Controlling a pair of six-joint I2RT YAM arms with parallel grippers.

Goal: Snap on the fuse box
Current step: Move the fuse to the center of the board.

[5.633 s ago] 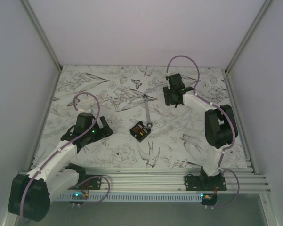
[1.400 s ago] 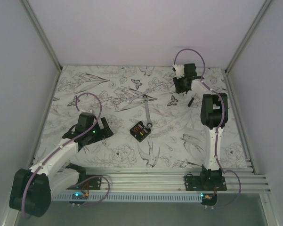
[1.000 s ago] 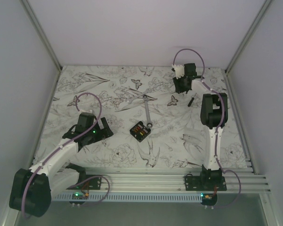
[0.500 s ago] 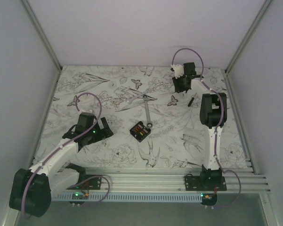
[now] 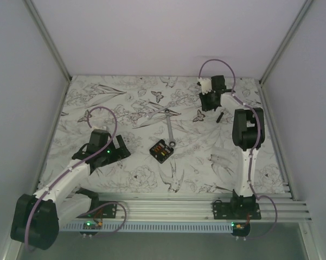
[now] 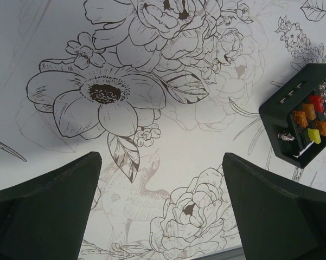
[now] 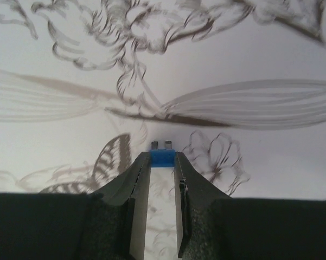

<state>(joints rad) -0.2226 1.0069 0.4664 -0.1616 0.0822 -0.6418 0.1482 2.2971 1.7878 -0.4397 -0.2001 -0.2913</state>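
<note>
Right fingers (image 7: pixel 135 187), swung to upper right, clamping blue plastic fuse (image 7: pixel 162 157); left fingers (image 6: pixel 49 206) sitting apart. Keeping it square when approaching black rectangular plastic fuse box (image 5: pixel 161 150) looking advisable.

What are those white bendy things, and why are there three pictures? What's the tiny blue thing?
They are two robot arms. One picture looks down from above; the other two come from a camera on each wrist. On the flowery table lie a black fuse box with coloured fuses, a silver wrench and a thin black stick. The left pincer is open and empty. The right pincer pinches a small blue fuse.
</note>
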